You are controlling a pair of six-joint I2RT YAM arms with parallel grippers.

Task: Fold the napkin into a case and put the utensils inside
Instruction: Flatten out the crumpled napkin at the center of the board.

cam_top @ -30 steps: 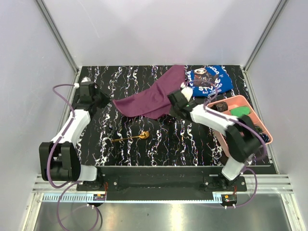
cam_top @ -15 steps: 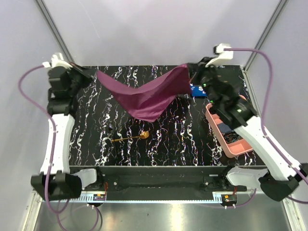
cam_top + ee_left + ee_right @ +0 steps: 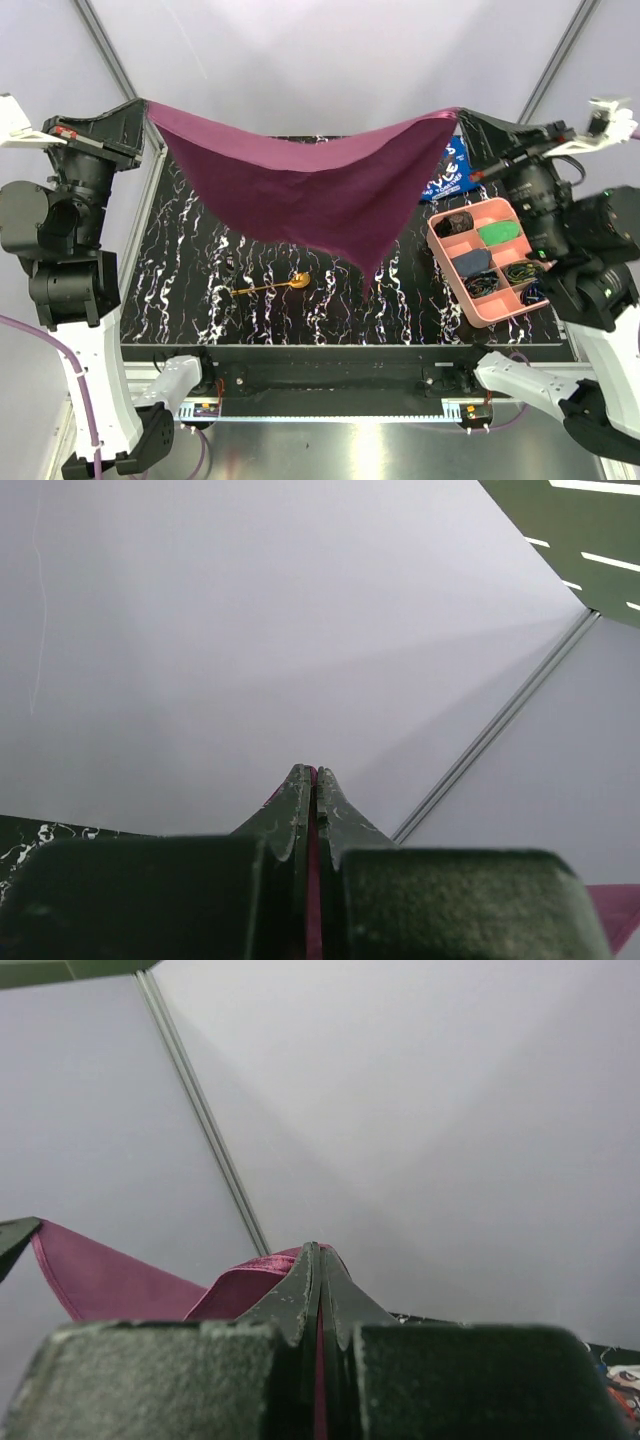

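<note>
We held the napkin [image 3: 300, 195] up high over the spoon [image 3: 270, 287], stretched from side to side. Our left gripper [image 3: 147, 103] pinched one top corner and our right gripper [image 3: 459, 112] pinched the other, both squeezed tight. The loose corner hung down right of the spoon.

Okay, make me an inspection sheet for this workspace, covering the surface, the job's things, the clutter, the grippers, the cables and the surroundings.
Surface: black marbled table top, flat, no spills seen.
Job's things: napkin held up in the air by two corners, unfolded, sagging to a low point in the middle; spoon lying on the table below it, untouched.
Clutter: pink tray with small items in its compartments, on the right; blue cloth partly hidden behind the napkin.
Grippers: left gripper shut on one napkin corner; right gripper shut on the other.
Cables: purple cable hanging beside the left arm, clear of the napkin.
Surroundings: plain white walls with metal frame posts.
</note>
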